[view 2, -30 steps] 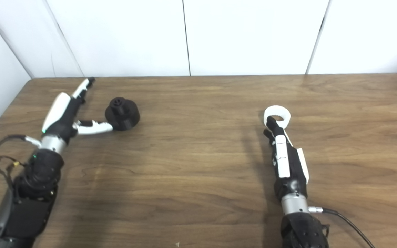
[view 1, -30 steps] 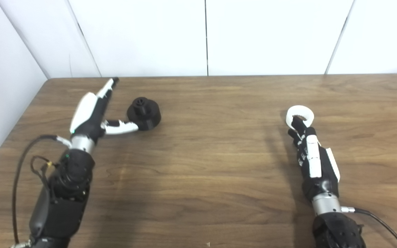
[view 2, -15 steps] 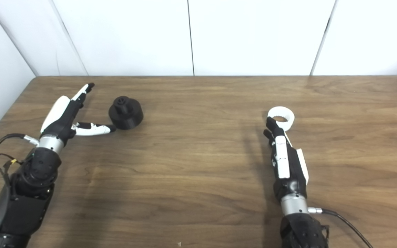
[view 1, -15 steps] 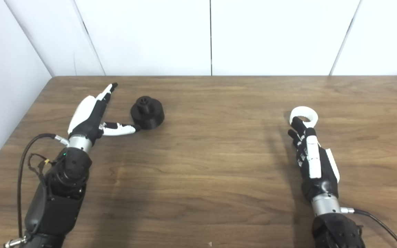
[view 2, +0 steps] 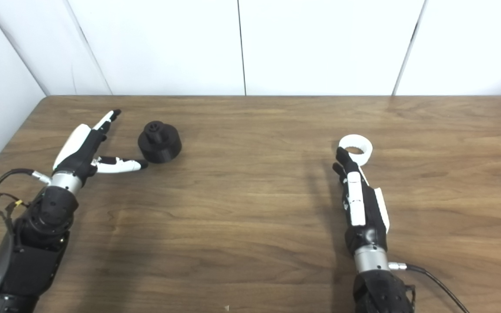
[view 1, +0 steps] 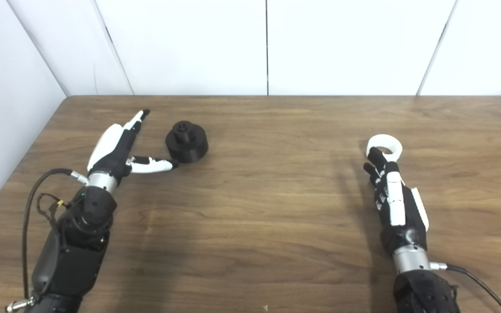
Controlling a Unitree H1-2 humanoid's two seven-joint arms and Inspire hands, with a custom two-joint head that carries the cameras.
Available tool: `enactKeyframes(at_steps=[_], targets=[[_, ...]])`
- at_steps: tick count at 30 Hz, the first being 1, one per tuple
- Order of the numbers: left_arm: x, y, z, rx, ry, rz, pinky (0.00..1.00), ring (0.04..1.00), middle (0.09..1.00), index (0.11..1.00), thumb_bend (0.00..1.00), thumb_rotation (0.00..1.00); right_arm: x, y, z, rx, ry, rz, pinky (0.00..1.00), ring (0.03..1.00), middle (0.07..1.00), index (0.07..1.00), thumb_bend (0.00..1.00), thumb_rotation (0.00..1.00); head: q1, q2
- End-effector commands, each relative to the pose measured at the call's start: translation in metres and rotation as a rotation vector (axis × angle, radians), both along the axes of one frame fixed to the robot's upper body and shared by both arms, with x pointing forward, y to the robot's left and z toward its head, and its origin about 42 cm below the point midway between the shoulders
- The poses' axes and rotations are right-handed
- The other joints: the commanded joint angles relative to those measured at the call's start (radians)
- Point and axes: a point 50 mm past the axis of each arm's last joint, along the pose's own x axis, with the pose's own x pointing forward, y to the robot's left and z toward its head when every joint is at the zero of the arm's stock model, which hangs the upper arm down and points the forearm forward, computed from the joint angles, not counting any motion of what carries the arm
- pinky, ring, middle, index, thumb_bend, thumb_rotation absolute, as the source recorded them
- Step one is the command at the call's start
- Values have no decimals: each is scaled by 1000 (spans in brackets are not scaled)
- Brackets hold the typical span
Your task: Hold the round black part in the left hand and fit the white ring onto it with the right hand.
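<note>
The round black part (view 1: 187, 141) stands on the wooden table (view 1: 259, 191) at the left, with a small hub on top. My left hand (view 1: 118, 145) is open beside it, fingers stretched toward the far edge and the thumb tip almost touching the part's near side. The white ring (view 1: 384, 145) lies flat on the table at the right. My right hand (view 1: 392, 198) is open just in front of the ring, its fingertips (view 1: 374, 154) at the ring's near edge. Neither hand holds anything.
White wall panels (view 1: 268, 43) close off the table's far edge and left side. A cable (view 1: 28, 208) loops by my left forearm and another cable (view 1: 476, 282) trails from my right wrist.
The whole picture has shifted slightly, so the camera moved. My left hand has come down a little beside the black part. The right hand and ring stay as they were.
</note>
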Motion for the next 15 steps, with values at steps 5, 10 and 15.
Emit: enactKeyframes(at_steps=[5,10,15], targets=[[15,8,36,64,-53,-12,928,1000,981,950,986,258,4,2,12,25,-76,20,999,929,935,908,478,1000,2,1],[18,11,39,85,-36,-28,926,1000,974,902,985,243,4,1,13,9,-83,18,990,916,929,904,475,1000,0,0],[21,11,40,109,-22,-44,912,1000,969,909,983,258,3,1,13,20,-79,14,987,910,920,901,471,1000,-5,0]])
